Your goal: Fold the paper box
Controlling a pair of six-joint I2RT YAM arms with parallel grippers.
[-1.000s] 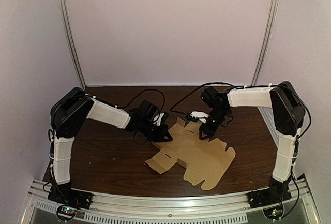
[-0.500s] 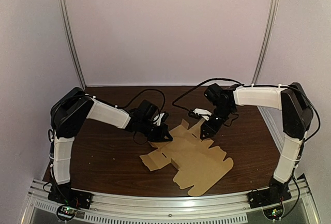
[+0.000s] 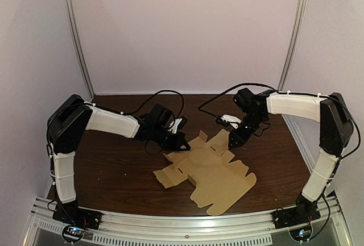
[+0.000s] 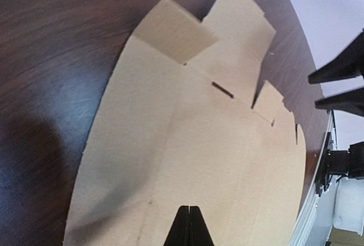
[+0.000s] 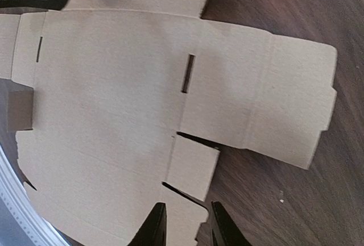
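You had the paper box [image 3: 207, 172] lying unfolded on the table [image 3: 114, 169], at the lower centre of the top view. Your left pincer [image 4: 189, 223] sat over the box's upper left edge with its fingers pressed together and nothing visible between them. Your right pincer [image 5: 187, 206] stood at the upper right edge, fingers apart, with a small flap's corner lying between them.

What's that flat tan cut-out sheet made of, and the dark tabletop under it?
The sheet looks like thin cardboard or paperboard: matte tan with a faint fibrous grain, cut slots and pressed crease lines. The tabletop looks like dark brown wood or a wood-look laminate, with streaky grain and a slight sheen. I cannot tell which of the two it is.
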